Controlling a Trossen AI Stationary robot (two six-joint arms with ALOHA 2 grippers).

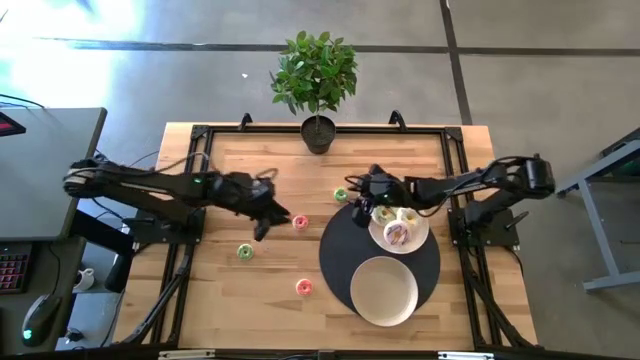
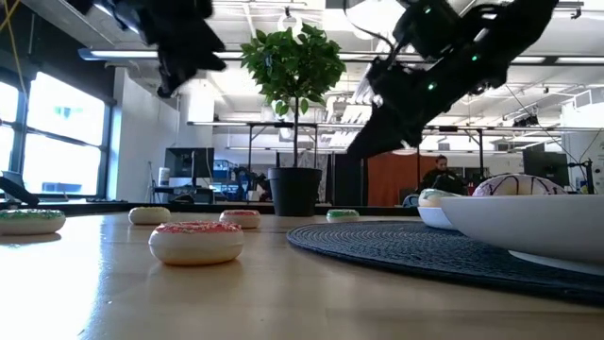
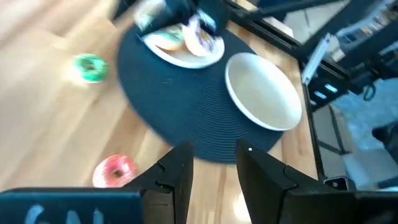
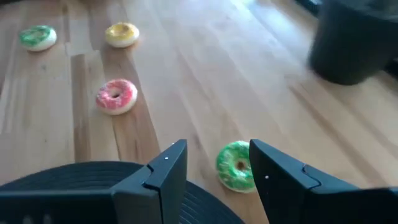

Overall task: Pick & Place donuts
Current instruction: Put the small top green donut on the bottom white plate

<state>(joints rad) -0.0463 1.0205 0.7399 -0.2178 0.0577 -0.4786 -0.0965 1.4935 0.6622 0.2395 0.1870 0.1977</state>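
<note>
Overhead, a wooden table (image 1: 250, 300) holds a round dark mat (image 1: 345, 270) with two white plates on it. The far plate (image 1: 418, 238) already carries a few frosted donuts (image 1: 397, 234); the near plate (image 1: 384, 291) is bare, probably awaiting more.

Five small donuts lie loose on the wood: a green one (image 1: 341, 195) just beyond the mat's far edge, a pink one (image 1: 300, 222) left of the mat, a pale green one (image 1: 245, 251) further left, a yellow one under the left arm, and another pink one (image 1: 304, 287) near the mat's front edge.

The right gripper (image 4: 212, 167) hangs above the mat's far edge, fingers spread and holding nothing, with the green donut (image 4: 235, 165) showing between them. It seems lined up to take that one.

The left gripper (image 3: 212, 168) hovers near the pink donut left of the mat, fingers parted and empty. Its camera faces the mat and plates, with a pink donut (image 3: 114, 171) beside its fingers.

A potted plant (image 1: 316, 85) stands at the table's far edge, clear of the work.
</note>
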